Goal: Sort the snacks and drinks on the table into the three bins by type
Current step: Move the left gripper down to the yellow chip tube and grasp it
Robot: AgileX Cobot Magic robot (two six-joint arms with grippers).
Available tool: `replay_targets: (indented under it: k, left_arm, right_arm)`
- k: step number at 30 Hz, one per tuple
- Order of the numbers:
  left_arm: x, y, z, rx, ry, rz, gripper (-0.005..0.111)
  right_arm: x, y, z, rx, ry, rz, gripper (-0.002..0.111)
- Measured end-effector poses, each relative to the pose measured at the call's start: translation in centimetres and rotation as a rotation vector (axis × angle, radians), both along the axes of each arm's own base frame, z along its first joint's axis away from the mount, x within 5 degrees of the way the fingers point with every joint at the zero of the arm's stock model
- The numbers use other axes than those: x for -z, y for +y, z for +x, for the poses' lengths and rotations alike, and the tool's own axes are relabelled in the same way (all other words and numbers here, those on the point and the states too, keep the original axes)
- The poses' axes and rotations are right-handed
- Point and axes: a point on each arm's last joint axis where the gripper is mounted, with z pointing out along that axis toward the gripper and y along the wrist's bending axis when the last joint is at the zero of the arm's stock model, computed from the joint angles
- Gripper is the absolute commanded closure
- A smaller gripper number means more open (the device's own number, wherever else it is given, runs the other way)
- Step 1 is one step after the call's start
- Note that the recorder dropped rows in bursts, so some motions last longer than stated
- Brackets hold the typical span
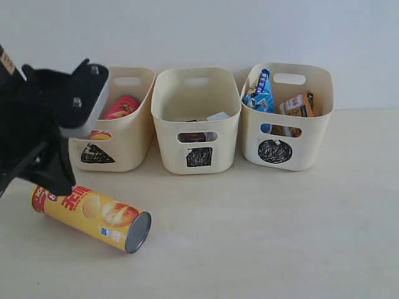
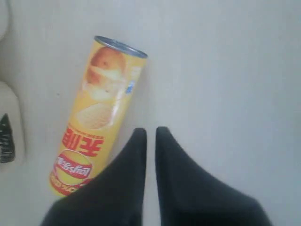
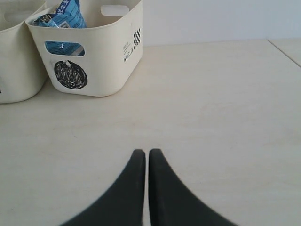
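Ahead of me stands a plain, matte, pale grey-white wall (image 1: pixel 206 31). It fills the upper strip of the exterior view from one edge to the other, smooth and evenly lit. My right wrist camera catches the same wall (image 3: pixel 211 21) as a flat pale band across the far background, ending below in a straight horizontal line.

Glossy yellow-orange tube (image 1: pixel 87 215), metal end; bins (image 1: pixel 169 140) smooth plastic; table (image 1: pixel 280 237) matt, possibly laminate.

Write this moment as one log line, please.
left gripper: shut, near yellow tube | yellow tube: lying on table, unsorted | right gripper: shut, empty
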Motion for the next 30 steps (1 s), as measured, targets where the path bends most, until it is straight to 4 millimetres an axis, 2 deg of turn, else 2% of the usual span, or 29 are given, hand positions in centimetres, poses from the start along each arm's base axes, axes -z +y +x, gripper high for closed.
replay_targets:
  k: [2,4,8,10,12,20,25,30]
  left_arm:
    - [0.9,0.3,-0.3,0.009,0.02,0.033,0.09]
    - [1.7,0.6,-0.4,0.018,0.026,0.07,0.076]
    - [3.0,0.9,-0.5,0.027,0.013,0.097,0.037]
    - [3.7,0.9,-0.4,0.044,-0.009,0.098,0.025]
    - [4.3,0.9,-0.3,0.061,-0.041,0.088,0.021]
    - [6.7,0.9,1.1,0.194,-0.233,0.131,0.021]
    - [9.6,0.6,2.4,0.245,-0.197,0.199,0.021]
    - [12.8,-0.3,3.9,0.271,-0.195,0.194,0.021]
  right_arm:
    - [0.0,0.0,0.0,0.0,0.0,0.0,0.108]
    - [0.0,0.0,0.0,0.0,0.0,0.0,0.108]
    - [0.0,0.0,0.0,0.0,0.0,0.0,0.108]
    - [0.0,0.0,0.0,0.0,0.0,0.0,0.108]
    - [0.0,0.0,0.0,0.0,0.0,0.0,0.108]
    - [0.0,0.0,0.0,0.0,0.0,0.0,0.108]
    - [0.0,0.0,0.0,0.0,0.0,0.0,0.108]
    - [0.0,0.0,0.0,0.0,0.0,0.0,0.108]
